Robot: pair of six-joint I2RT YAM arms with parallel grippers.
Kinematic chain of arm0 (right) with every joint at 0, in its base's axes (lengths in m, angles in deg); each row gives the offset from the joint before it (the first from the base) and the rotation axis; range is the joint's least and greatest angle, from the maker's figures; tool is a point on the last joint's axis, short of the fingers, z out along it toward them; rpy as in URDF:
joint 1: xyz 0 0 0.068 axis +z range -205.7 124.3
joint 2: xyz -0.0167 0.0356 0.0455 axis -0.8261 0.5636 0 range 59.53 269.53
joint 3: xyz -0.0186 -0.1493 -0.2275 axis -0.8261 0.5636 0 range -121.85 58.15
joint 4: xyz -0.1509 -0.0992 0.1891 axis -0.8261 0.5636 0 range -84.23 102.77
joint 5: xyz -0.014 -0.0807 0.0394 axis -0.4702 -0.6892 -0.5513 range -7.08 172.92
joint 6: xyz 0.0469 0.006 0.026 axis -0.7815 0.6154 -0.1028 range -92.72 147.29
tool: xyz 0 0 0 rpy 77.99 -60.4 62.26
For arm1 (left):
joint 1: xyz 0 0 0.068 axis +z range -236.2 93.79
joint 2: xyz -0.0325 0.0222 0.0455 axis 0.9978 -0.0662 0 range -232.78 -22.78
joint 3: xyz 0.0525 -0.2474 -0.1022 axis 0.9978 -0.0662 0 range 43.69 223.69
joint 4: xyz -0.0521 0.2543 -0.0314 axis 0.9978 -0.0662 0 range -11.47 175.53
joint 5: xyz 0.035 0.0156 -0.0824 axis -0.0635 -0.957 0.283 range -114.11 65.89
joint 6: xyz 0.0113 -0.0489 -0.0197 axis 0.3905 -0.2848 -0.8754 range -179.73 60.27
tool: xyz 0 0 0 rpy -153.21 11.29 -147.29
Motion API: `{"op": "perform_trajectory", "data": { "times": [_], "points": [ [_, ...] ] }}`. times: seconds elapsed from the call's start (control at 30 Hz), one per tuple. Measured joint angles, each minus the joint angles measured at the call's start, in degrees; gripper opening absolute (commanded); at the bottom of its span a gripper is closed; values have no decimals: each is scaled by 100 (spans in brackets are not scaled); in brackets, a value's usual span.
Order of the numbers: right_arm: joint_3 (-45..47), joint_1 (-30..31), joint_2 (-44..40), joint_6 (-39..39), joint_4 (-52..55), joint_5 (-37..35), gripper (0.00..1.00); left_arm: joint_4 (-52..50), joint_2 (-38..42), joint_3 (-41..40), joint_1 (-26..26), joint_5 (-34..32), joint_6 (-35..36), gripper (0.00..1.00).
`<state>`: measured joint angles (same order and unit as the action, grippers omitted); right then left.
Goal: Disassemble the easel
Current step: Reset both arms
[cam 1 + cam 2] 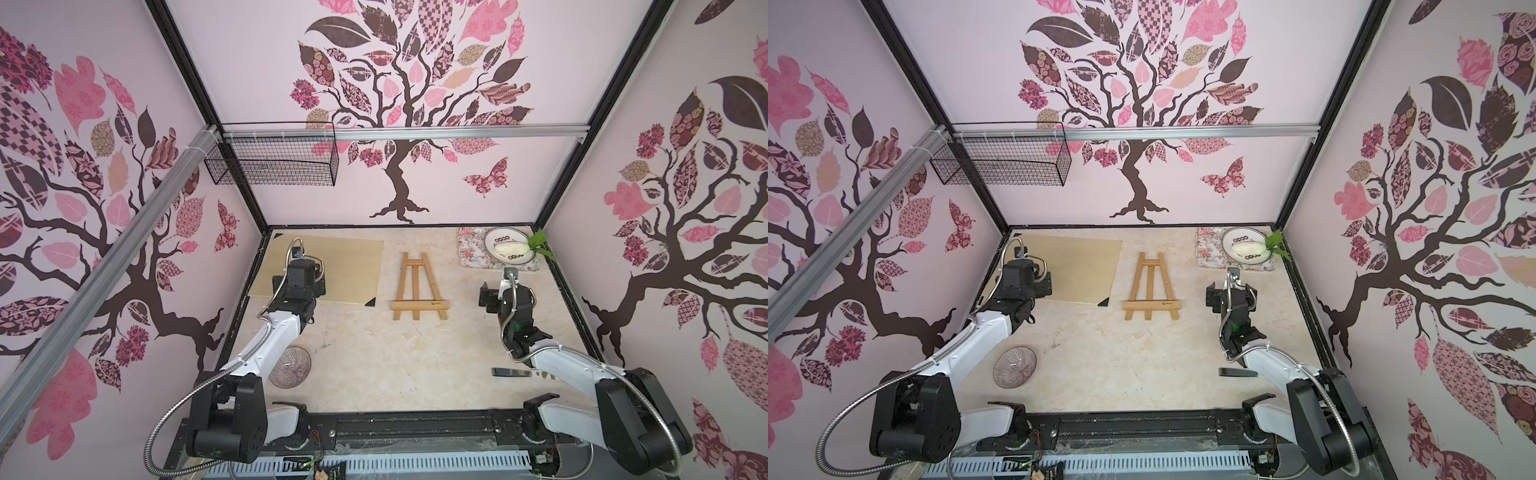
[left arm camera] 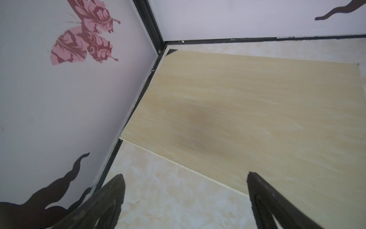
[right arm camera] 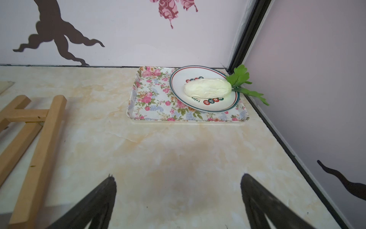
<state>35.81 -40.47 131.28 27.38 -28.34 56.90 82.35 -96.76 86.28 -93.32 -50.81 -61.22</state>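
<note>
The easel (image 1: 419, 306) (image 1: 1152, 306) lies flat on the marble-look table in both top views, a honey-coloured A-frame of slats whose ledge bar is nearest me. One of its legs (image 3: 39, 158) also shows at the side of the right wrist view. My left gripper (image 2: 185, 174) is open with nothing between its fingers. It hovers over the near edge of the pale board (image 2: 237, 109), left of the easel. My right gripper (image 3: 178, 176) is open too, over bare table to the right of the easel, touching nothing.
The pale board with a black corner (image 1: 349, 266) fills the back left. A floral tray (image 1: 469, 253) at the back right carries a plate (image 1: 494, 241) with a white leafy vegetable. A round purplish dish (image 1: 289, 368) and a knife with a dark handle lie nearer. A wire basket (image 1: 274, 162) hangs on the back wall.
</note>
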Motion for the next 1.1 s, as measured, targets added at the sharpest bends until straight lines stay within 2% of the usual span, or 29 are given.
{"op": "perform_trajectory", "data": {
  "times": [0.23,0.43,0.8,1.1],
  "points": [
    [157,-44,1027,17,-1143,-140,100,1482,-400,-927,13,-387,7,98],
    [160,-111,1298,225,-1633,-120,100,2354,-752,-1377,46,-385,66,98],
    [205,-238,1626,378,-2369,72,100,4444,-1342,-1692,197,125,155,98],
    [654,-590,1609,212,-2953,557,100,5125,-1471,-1895,546,852,57,98]
  ]
}}
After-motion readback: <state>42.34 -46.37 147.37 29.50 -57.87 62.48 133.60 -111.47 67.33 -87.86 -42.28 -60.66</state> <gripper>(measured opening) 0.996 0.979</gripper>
